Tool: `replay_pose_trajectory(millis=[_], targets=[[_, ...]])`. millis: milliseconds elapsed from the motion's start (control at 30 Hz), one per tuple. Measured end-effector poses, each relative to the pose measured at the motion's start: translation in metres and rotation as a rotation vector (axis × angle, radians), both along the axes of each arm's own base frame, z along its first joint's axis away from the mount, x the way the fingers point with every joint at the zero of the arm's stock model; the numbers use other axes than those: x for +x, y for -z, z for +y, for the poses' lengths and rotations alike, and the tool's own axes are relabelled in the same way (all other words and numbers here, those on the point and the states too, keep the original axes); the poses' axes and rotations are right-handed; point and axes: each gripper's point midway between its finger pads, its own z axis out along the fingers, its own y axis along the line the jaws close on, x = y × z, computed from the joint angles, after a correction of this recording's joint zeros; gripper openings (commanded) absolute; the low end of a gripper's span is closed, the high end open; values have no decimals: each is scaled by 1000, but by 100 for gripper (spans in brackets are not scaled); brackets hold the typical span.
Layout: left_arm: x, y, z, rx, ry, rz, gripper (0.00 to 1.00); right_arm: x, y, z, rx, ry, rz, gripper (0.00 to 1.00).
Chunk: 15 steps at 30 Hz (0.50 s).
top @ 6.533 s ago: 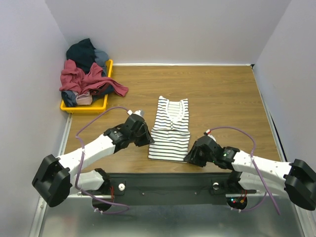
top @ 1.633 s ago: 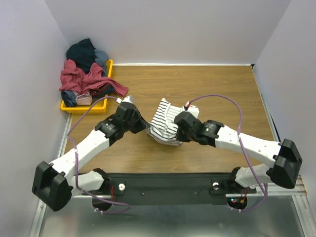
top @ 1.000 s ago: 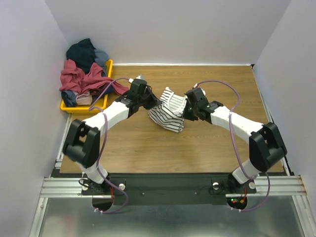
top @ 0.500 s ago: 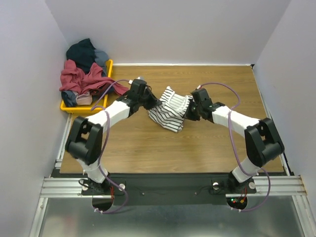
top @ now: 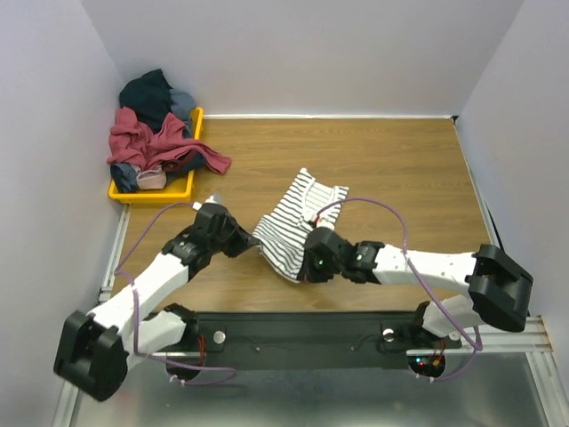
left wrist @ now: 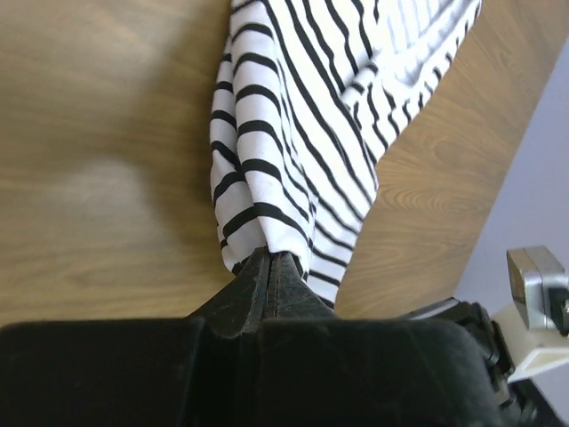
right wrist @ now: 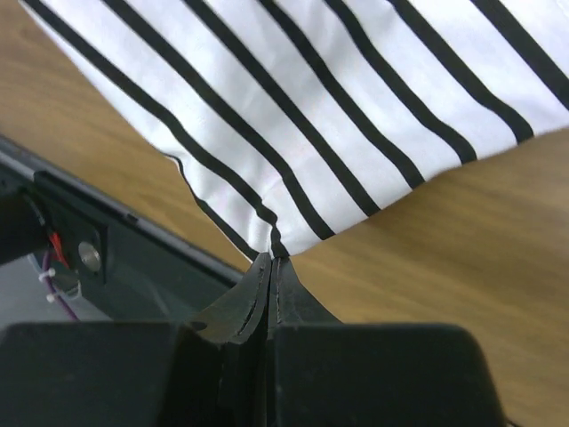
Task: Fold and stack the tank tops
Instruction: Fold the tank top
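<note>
At 10 o'clock in the overhead view, a yellow plastic tray (top: 120, 192) holds a heap of dark, red and blue garments (top: 151, 133), well apart from the work. Near the middle of the brown wooden table (top: 400, 178) lies the white tank top with thin black stripes (top: 298, 222). Its long axis slants from 1 o'clock, where the scooped neck end rests, down to 7 o'clock, where the hem end sits nearest the arm bases.

The left gripper (top: 252, 245) meets it from 9 o'clock. Its wrist view shows the jaws pinched closed on a gathered bit of the striped edge. The right gripper (top: 300, 269) sits at the hem's 6 o'clock corner, jaws likewise clamped on a fold of cloth.

Both arms thus hold the near end, and the cloth stretches away from the jaws toward 1 o'clock. Neither arm is nearer the neck. We judge that the next move turns on carrying this held end along that axis.
</note>
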Motion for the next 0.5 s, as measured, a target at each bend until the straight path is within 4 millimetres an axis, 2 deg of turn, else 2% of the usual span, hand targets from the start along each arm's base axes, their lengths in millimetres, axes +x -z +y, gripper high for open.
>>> replay_pose_trajectory(millis=[100, 133, 167, 233, 300, 400, 500], targets=[[-18, -6, 16, 9, -39, -8, 0, -37, -1, 21, 5, -62, 6, 1], [-20, -9, 20, 11, -53, -14, 0, -43, -2, 27, 6, -73, 4, 0], [-24, -15, 24, 8, -63, -30, 0, -56, -5, 40, 16, -105, 3, 0], [-32, -24, 32, 4, -86, -52, 0, -69, -10, 55, 31, -135, 3, 0], [-36, -31, 40, 8, -110, -70, 0, -75, -15, 69, 55, -150, 1, 1], [-36, -37, 45, 26, -132, -75, 0, -69, -19, 70, 56, -127, -21, 0], [-26, -42, 43, 39, -142, -73, 0, -57, -24, 68, 60, -102, -38, 1]])
